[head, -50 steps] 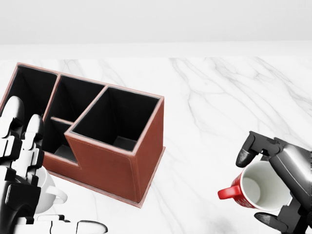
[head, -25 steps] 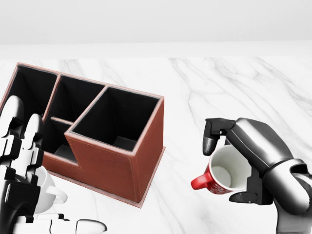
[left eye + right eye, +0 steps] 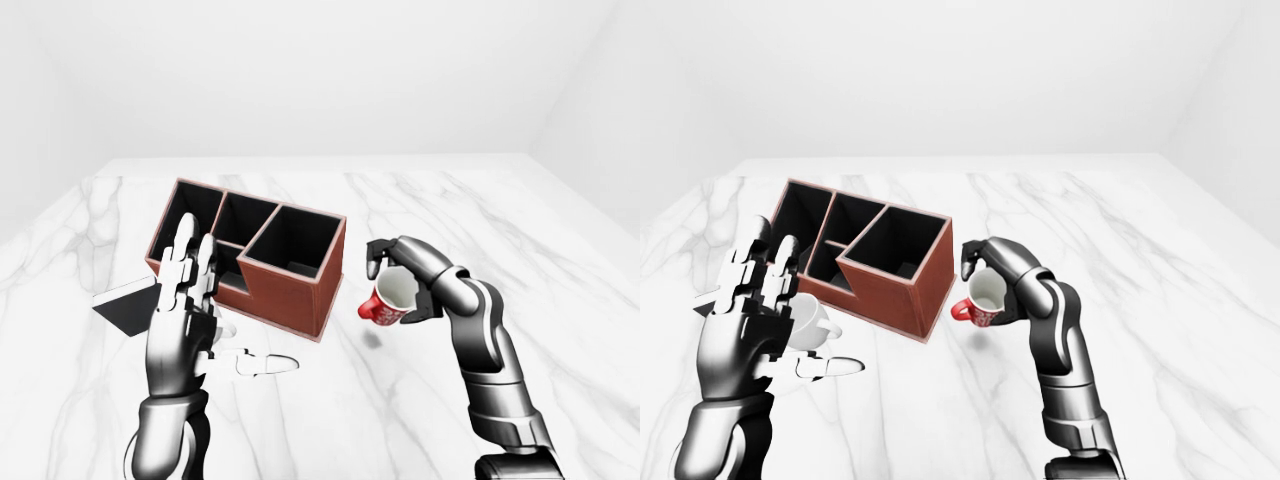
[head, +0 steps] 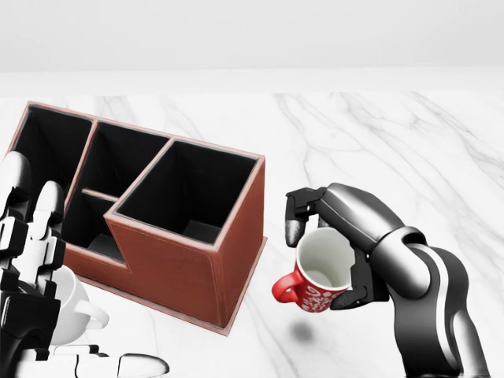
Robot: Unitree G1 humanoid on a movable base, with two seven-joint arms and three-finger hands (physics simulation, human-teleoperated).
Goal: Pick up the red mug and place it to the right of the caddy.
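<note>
The red mug [image 4: 313, 297], white inside, hangs tilted a little above the marble table [image 4: 378, 134], just right of the caddy [image 4: 185, 272]; its shadow lies on the marble below it. My right hand [image 4: 319, 264] is shut on the mug, fingers over the rim and thumb under its right side, with the handle pointing left. The caddy is a brown leather box with several dark compartments, all showing nothing inside. My left hand [image 3: 215, 320] is held up open at the left of the caddy, fingers spread, holding nothing.
A white mug [image 3: 812, 318] stands on the table behind my left hand, close to the caddy's lower left corner. A dark flat card [image 3: 125, 305] lies left of the caddy. A pale wall rises beyond the table's top edge.
My right hand has carried the red mug leftward from the lower right of the head view to just beside the caddy's right wall. The left hand barely moved.
</note>
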